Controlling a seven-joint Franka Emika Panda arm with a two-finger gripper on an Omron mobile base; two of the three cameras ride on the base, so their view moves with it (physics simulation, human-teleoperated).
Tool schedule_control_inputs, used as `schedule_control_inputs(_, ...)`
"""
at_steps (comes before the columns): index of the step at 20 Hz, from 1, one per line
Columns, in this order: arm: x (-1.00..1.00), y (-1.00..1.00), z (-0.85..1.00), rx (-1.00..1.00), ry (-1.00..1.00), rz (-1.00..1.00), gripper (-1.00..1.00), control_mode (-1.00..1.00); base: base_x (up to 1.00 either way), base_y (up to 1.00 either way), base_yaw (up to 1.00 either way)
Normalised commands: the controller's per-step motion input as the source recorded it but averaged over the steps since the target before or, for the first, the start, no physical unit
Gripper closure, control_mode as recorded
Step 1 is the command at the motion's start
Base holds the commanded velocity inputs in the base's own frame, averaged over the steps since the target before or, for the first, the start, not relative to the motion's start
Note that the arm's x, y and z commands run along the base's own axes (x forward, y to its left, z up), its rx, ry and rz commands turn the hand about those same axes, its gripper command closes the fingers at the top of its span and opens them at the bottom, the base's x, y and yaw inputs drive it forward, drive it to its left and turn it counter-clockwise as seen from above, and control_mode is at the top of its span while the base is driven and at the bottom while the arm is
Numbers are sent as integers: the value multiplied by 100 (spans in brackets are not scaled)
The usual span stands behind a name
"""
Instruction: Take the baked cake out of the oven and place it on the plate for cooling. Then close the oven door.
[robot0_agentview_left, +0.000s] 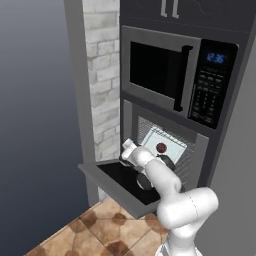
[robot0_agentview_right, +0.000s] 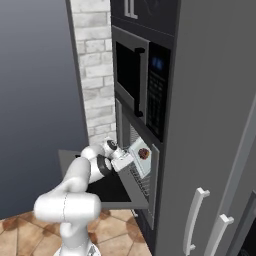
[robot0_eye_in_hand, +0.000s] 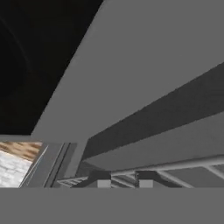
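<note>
**A:** Nearest to us, the white arm's two-finger gripper (robot0_eye_in_hand: 122, 179) is low at the mouth of the grey built-in wall oven (robot0_agentview_left: 202, 150). In the hand view its two dark fingertips (robot0_eye_in_hand: 99, 178) stand a narrow gap apart over the thin grey wire rack (robot0_eye_in_hand: 175, 168), with nothing I can see between them. Whether they're pinching a wire or just nearly closed, I cannot tell.

**B:** And beneath the wrist?

**A:** The wide grey drop-down oven door (robot0_agentview_left: 95, 175) hangs fully open and flat, dark glass window facing up. Just past it, inside the cavity, sits the pale rectangular baking tray (robot0_agentview_left: 175, 146), tipped up at a steep slant, and on it a small round dark-red cake (robot0_agentview_left: 161, 147). From the right side, cake and tray (robot0_agentview_right: 135, 152) lie just beyond the hand.

**B:** So how should this reach be played?

**A:** My read: it's still the fetch step. I'd keep the hand level, stay above the door glass, and take the tray's near rim squarely rather than the wire. Draw straight out so the cake doesn't slide. I can't point to a plate from here.

**B:** Anything readable?

**A:** Above, the dark microwave with keypad (robot0_agentview_left: 210, 92) glows a small blue display (robot0_agentview_left: 216, 58), its digits reading about 2:36. The keypad markings are illegible, and there are no brand marks.
</note>
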Motion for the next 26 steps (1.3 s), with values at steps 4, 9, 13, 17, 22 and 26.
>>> schedule_control_inputs(4, -69, 47, -18, 6, 16, 0, 100, -100, 0, 0, 0)
schedule_control_inputs(9, -83, 44, -3, 8, 14, 0, 100, -100, 0, 0, 0)
schedule_control_inputs(13, -98, 46, 0, 10, 13, 0, 100, -100, 0, 0, 0)
schedule_control_inputs(17, -100, 52, 0, 8, 11, 0, 100, -100, 0, 0, 0)
schedule_control_inputs(22, -100, 50, 0, 8, 11, 0, 100, -100, 0, 0, 0)
schedule_control_inputs(26, -95, 37, 8, 8, 5, 0, 100, -100, 0, 0, 0)
